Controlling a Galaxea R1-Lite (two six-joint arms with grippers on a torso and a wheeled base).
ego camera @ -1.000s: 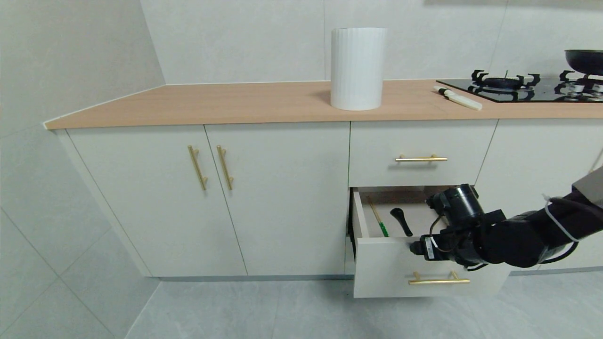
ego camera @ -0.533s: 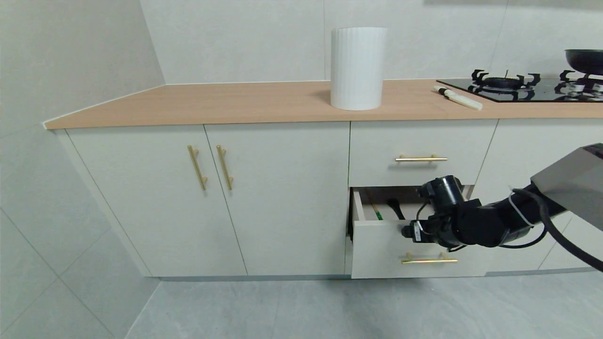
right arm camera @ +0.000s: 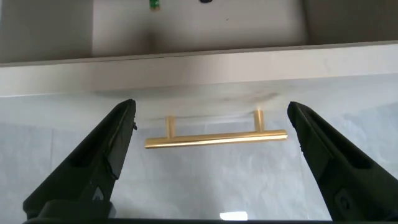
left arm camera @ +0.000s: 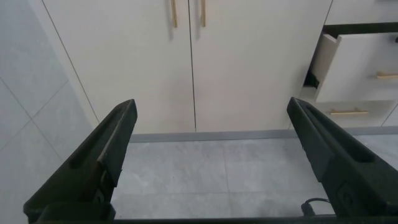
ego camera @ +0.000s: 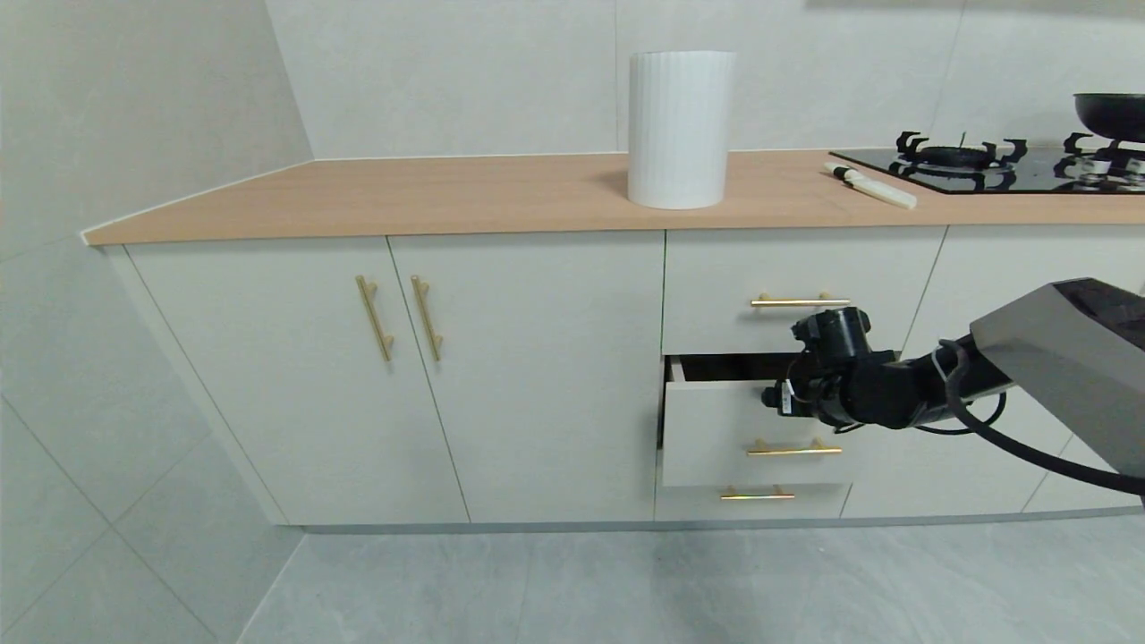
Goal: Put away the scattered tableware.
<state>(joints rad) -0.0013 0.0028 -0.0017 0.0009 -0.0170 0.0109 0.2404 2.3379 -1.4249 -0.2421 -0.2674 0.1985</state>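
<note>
Spread wide with nothing between its fingers, the right gripper (right arm camera: 210, 109) sits at the front panel of the middle drawer (ego camera: 716, 420), just above that drawer's brass handle (right arm camera: 216, 138). In the right wrist view the handle lies across the gap between the two fingers, beyond their tips. Whether the gripper touches the panel cannot be told. The drawer stands out only a little from the cabinet, leaving a narrow dark slot along its top edge. Through that slot the end of a green-tipped stick (right arm camera: 153, 4) shows inside, on the far side of the panel from the gripper, with a small dark shape beside it that is too cut off to name. A pale utensil (ego camera: 869, 186) with a dark end lies up on the wooden counter (ego camera: 402, 192), well above the right gripper, between a tall white ribbed cylinder (ego camera: 677, 130) and the black hob (ego camera: 993, 165). A dark pan (ego camera: 1109, 112) rests on the hob's far burner. The left gripper (left arm camera: 210, 104) is likewise spread and holds nothing. It hangs low over the grey floor, facing the pair of cupboard doors (left arm camera: 186, 62), well apart from the drawer.
</note>
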